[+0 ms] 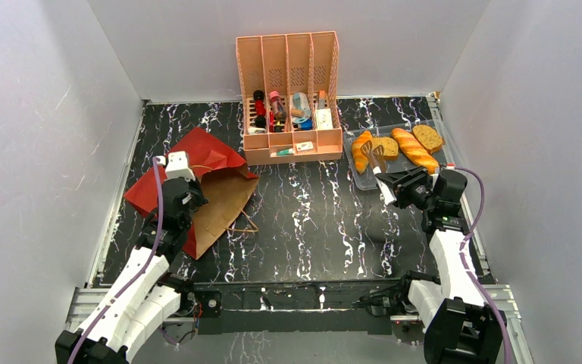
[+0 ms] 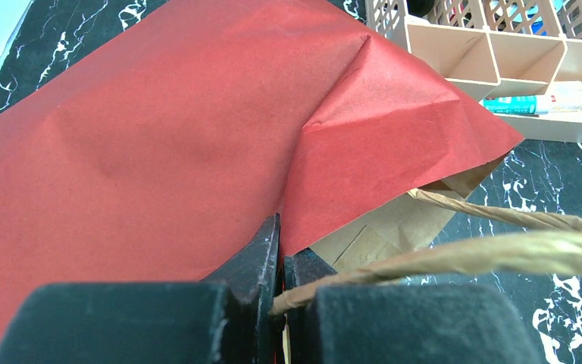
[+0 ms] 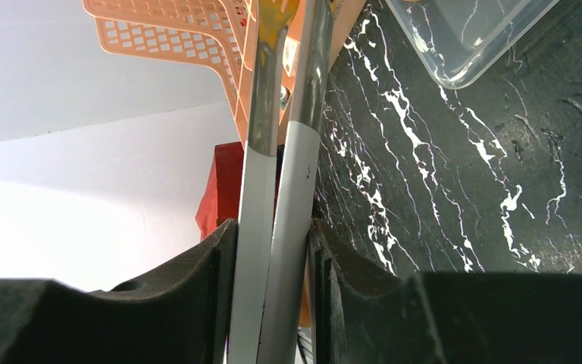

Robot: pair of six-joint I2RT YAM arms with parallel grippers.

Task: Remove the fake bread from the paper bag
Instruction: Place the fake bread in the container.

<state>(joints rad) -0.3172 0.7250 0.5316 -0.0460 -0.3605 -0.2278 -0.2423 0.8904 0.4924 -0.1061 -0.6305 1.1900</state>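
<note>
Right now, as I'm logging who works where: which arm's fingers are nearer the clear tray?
Right. The right fingers hold tongs at the tray's near edge; the left fingers grip the paper bag across the table.

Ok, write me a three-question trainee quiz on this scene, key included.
1. True or false: the paper bag stands upright on the table.
2. What does the right gripper hold? A. a bag handle B. metal tongs C. a bottle
3. How many pieces of fake bread lie on the clear tray?

Key
1. False: it lies on its side, with the left gripper shut on it.
2. B
3. Four
</note>
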